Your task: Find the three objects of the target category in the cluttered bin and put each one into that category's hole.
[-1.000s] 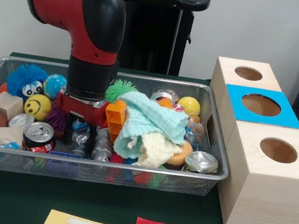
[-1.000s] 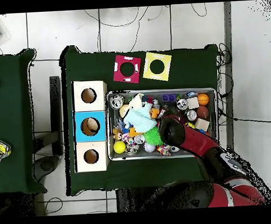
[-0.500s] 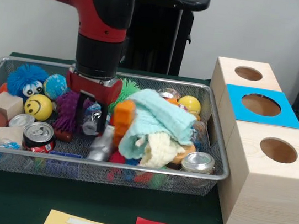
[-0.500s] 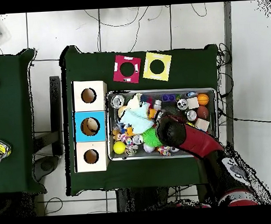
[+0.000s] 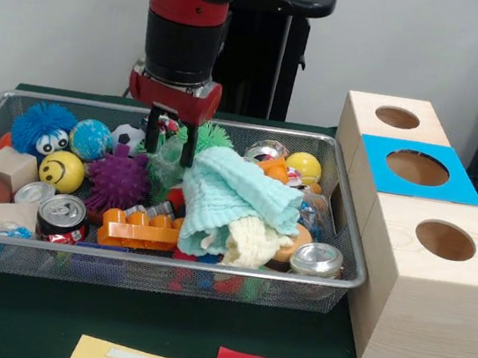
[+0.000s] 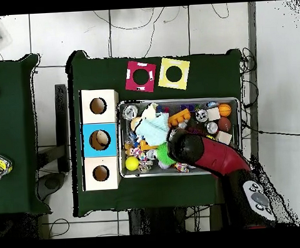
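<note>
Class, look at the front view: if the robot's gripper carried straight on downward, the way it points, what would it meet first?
Probably the toys in the bin just under the gripper, beside the purple spiky ball; depth is uncertain.

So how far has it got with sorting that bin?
One object seems to sit in the blue box's hole. The end effector is raised over the wire bin, apparently gripping something small and crinkly. The bin is still crowded with balls, cans and cloths, so more searching remains.
</note>
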Controlling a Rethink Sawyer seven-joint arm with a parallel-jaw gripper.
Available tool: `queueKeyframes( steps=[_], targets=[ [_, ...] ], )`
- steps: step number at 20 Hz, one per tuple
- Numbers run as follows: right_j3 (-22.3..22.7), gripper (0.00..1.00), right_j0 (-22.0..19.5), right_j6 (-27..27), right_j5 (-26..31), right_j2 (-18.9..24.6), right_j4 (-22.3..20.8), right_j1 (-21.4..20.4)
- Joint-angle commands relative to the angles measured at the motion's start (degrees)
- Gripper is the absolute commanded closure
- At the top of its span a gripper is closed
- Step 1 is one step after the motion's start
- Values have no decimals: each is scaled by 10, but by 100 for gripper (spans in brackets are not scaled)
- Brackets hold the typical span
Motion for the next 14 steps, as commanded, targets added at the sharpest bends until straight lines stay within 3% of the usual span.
queueKeyframes(
  steps=[1,5,11,14],
  targets=[
    [3,100,-2,23,114,-3,-29,7],
    [-14,100,7,30,142,-11,-25,-4],
    [-35,100,33,33,237,-45,-29,-65],
    [-32,100,42,46,253,-50,-23,-85]
  ],
)
